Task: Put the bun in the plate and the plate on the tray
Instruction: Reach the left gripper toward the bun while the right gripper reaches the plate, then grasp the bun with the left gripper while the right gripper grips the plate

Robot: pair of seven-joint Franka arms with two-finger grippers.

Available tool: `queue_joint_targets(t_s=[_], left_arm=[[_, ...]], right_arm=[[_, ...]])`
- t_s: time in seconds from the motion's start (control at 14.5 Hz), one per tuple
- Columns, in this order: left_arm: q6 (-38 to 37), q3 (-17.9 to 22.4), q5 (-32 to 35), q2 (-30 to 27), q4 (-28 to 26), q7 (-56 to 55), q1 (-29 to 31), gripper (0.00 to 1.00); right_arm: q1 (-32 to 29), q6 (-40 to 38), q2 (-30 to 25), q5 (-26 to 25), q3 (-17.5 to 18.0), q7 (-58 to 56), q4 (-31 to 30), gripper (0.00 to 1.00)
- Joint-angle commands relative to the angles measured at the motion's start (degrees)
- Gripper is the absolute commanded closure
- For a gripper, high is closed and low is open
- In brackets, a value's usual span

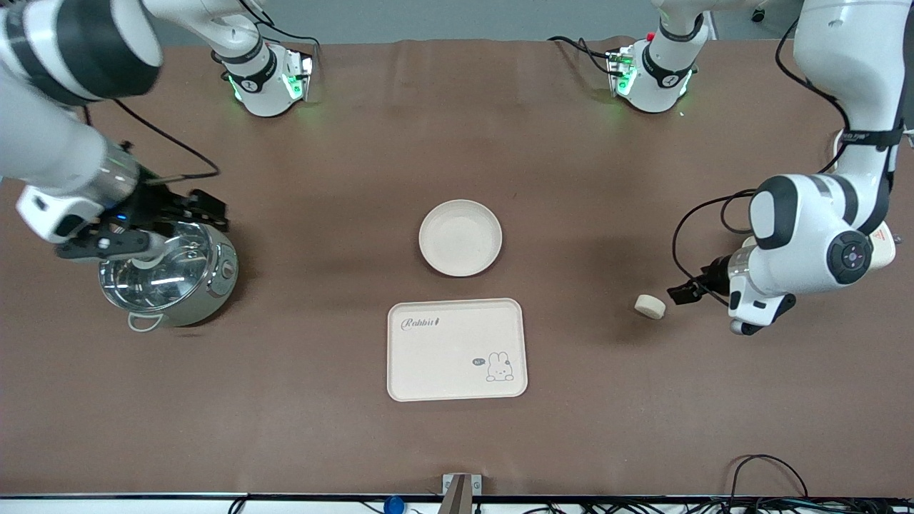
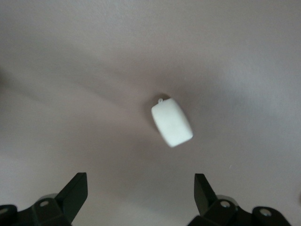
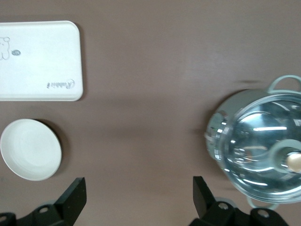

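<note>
The tray [image 1: 457, 349] lies nearest the front edge of the surface [image 1: 457, 143], mid-width, with the empty plate [image 1: 460, 238] farther in. The bun [image 1: 650, 306] sits toward the left arm's end. The left tool [image 1: 682, 291], spread wide and empty, hovers beside it: the approach step, I judge; next, descend and close. The right tool [image 1: 207, 207], wide and empty, is moving high up near a lidded steel pot [image 1: 171, 275]. Only the left wrist view shows the bun off-centre between the fingers.

a shiny steel pot [image 1: 171, 282] stands on the brown counter [image 1: 321, 178] toward the right arm's end. glass lid [image 3: 263, 155] on it, with a pale knob [image 3: 294, 162] at the middle. pale loop handles [image 1: 145, 323] at the rim, a small round fitting on its side wall. cables [image 1: 767, 475] lie along the counter edge nearest the front camera.
</note>
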Motion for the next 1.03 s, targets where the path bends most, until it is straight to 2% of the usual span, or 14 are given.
queue_joint_targets(t_s=[0.0,0.21,0.48,0.69,0.76,0.96], left_arm=[[4.09,0.03,-4.18,3.37,0.85,-5.80,0.57,0.00],[7.35,0.12,-4.64,6.10,0.94,-9.33,0.48,0.00],[14.03,0.03,-4.73,9.87,0.94,-15.04,0.05,0.00],[16.06,-0.23,-4.73,11.38,0.68,-16.45,-0.31,0.08],[16.06,-0.41,-4.73,11.38,0.59,-16.63,-0.22,0.09],[16.06,-0.58,-5.51,11.55,0.50,-17.15,-0.39,0.15]], right_arm=[[3.75,2.18,1.74,0.58,-0.22,4.85,0.21,0.00],[7.01,4.81,4.03,0.67,-0.22,5.03,-0.75,0.00],[11.49,18.51,6.75,1.81,-0.22,9.15,-7.25,0.00],[15.35,21.51,9.65,1.82,-0.22,13.19,-8.04,0.00],[17.10,23.61,9.92,1.73,-0.30,15.21,-9.96,0.00],[20.54,36.60,9.92,1.81,-0.31,18.56,-19.27,0.00]])
